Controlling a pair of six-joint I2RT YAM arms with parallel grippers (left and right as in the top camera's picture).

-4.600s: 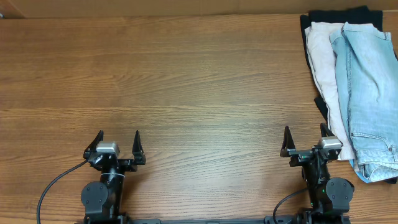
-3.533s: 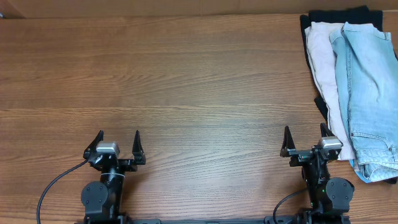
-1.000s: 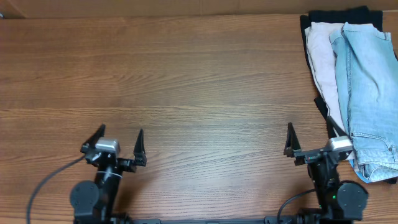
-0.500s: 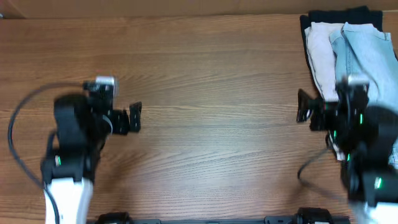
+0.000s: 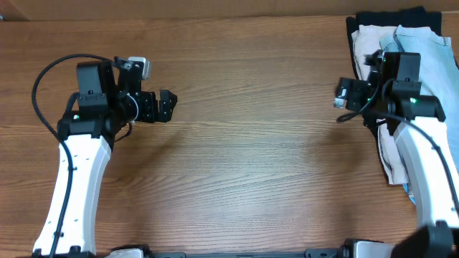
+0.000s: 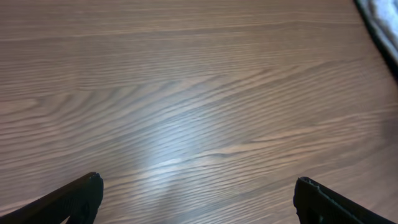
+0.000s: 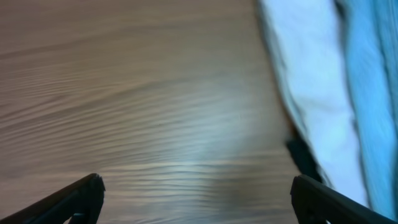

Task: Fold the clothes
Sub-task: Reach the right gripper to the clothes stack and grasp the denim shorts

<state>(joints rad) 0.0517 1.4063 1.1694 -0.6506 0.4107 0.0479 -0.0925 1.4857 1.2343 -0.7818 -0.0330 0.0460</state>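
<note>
- Right end effector wide, empty; clothes just beside it on surface.
- Left end effector wide, empty, well apart from them.
- Soft, limp, light; probably best pinched at a hem corner.

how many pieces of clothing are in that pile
3, piled at the far right: black garment at bottom, white garment over it, light blue jeans on top. Others may be hidden.

No text, label, brand, number or sign can be read in any of the views
</note>
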